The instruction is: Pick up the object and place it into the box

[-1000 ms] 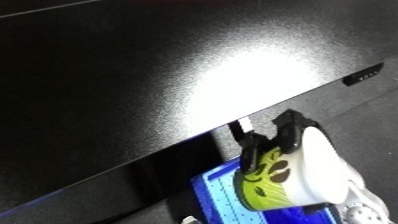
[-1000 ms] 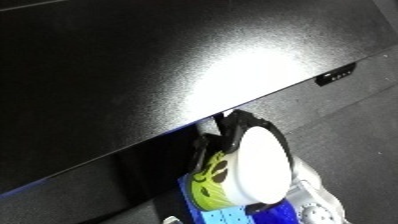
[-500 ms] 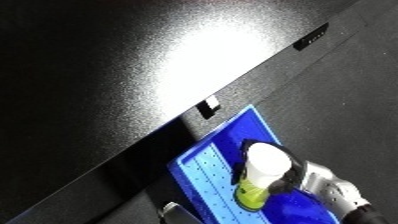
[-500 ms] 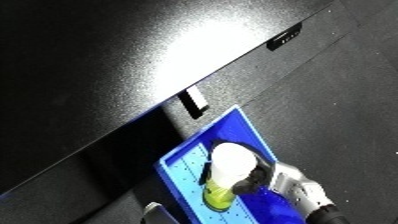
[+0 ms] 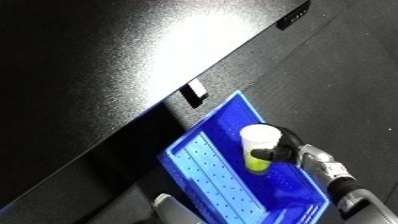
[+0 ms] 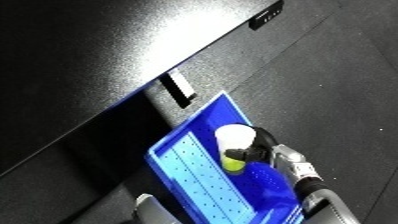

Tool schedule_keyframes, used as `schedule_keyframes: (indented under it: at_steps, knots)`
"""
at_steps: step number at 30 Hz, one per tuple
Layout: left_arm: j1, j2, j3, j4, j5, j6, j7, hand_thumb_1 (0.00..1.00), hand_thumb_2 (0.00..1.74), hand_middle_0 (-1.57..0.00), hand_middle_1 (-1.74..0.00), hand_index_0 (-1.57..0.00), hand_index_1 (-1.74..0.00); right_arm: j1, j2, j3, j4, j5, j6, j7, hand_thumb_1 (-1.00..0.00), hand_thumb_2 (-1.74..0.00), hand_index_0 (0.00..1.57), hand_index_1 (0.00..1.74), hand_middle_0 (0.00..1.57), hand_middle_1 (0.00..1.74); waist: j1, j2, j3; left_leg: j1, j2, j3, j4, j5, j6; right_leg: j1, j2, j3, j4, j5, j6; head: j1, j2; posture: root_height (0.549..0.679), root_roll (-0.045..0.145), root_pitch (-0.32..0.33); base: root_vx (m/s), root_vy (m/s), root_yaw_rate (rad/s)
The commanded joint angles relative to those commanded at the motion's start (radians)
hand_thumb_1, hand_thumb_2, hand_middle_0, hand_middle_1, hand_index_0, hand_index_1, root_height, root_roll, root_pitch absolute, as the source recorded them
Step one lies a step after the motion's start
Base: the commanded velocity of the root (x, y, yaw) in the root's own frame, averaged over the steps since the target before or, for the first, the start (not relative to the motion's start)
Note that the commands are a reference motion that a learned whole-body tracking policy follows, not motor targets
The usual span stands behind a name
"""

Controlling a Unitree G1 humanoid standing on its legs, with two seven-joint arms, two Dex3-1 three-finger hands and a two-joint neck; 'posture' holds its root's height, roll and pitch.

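The black desk (image 5: 107, 65) fills the left and top, glossy under glare, its edge running diagonally; beyond that edge lies dark floor (image 5: 355, 75). Below the desk's edge sits the blue bin (image 5: 200, 160), its base perforated. Over the bin, the cup (image 5: 258, 150), white with a yellow-green lower part, is held in the right hand (image 5: 282, 149), black fingers curled round its side. Judged light, thin-walled, smooth and crushable; a grasp at mid-body suits. The left hand is partly seen at the bottom edge
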Motion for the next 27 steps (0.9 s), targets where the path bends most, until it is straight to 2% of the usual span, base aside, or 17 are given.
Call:
schedule_keyframes:
  at_steps: [4, 10, 17, 24, 27]
  knots:
    - [-0.018, -0.009, -0.015, 0.006, 0.007, 0.001, 0.006, 0.00, 0.00, 0.00, 0.00, 0.00, 0.00, -0.054, 0.000, 0.023, 0.062, -0.077, -0.004, -0.075, -0.30, -0.52, 0.47, 0.52, 0.47, 0.52, 0.008, 0.009, 0.000, -0.006, -0.006, -0.003, 0.004, 0.005, 0.0010, -0.002, 0.0028, 0.000, 0.002, -0.002, -0.0093, 0.019, 0.004, 0.595, 0.062, -0.007, -0.025, -0.026, 0.075]
    - [-0.038, -0.015, -0.041, 0.006, 0.002, 0.008, 0.013, 0.00, 0.00, 0.00, 0.00, 0.00, 0.00, -0.112, -0.004, 0.056, 0.119, -0.145, -0.017, -0.134, 0.00, 0.00, 0.00, 0.00, 0.00, 0.00, 0.022, 0.019, -0.001, -0.009, -0.013, -0.009, 0.000, 0.015, -0.0009, 0.001, 0.0055, -0.002, 0.002, -0.005, -0.0200, 0.030, 0.005, 0.596, 0.066, -0.008, -0.016, -0.030, 0.090]
    - [-0.046, -0.018, -0.053, 0.012, -0.006, 0.014, 0.017, 0.00, 0.00, 0.00, 0.00, 0.00, 0.00, -0.130, 0.009, 0.070, 0.133, -0.146, 0.010, -0.134, 0.00, 0.00, 0.00, 0.00, 0.00, 0.00, 0.032, 0.017, -0.008, -0.015, -0.018, -0.016, -0.014, 0.033, -0.0052, 0.000, 0.0085, -0.011, -0.002, -0.007, -0.0280, -0.007, 0.016, 0.596, 0.070, -0.005, -0.015, -0.035, 0.067]
    - [-0.056, -0.022, -0.064, 0.017, 0.001, 0.014, 0.031, 0.00, 0.00, 0.00, 0.00, 0.00, 0.00, -0.137, 0.040, 0.096, 0.143, -0.196, -0.004, -0.123, 0.00, 0.00, 0.00, 0.00, 0.00, 0.00, 0.053, 0.005, -0.021, -0.020, -0.020, -0.030, -0.015, 0.038, -0.0060, 0.008, 0.0043, -0.024, -0.002, -0.010, -0.0313, -0.081, 0.038, 0.596, 0.071, -0.009, -0.010, -0.048, 0.086]
    - [-0.059, -0.020, -0.065, 0.014, 0.006, 0.019, 0.039, 0.00, 0.00, 0.00, 0.00, 0.00, 0.00, -0.145, 0.053, 0.120, 0.128, -0.246, -0.019, -0.111, 0.00, 0.00, 0.00, 0.00, 0.00, 0.00, 0.066, -0.003, -0.027, -0.021, -0.020, -0.037, -0.018, 0.042, -0.0078, 0.014, 0.0001, -0.032, -0.004, -0.010, -0.0311, -0.144, 0.042, 0.597, 0.070, -0.011, -0.006, -0.048, 0.112]
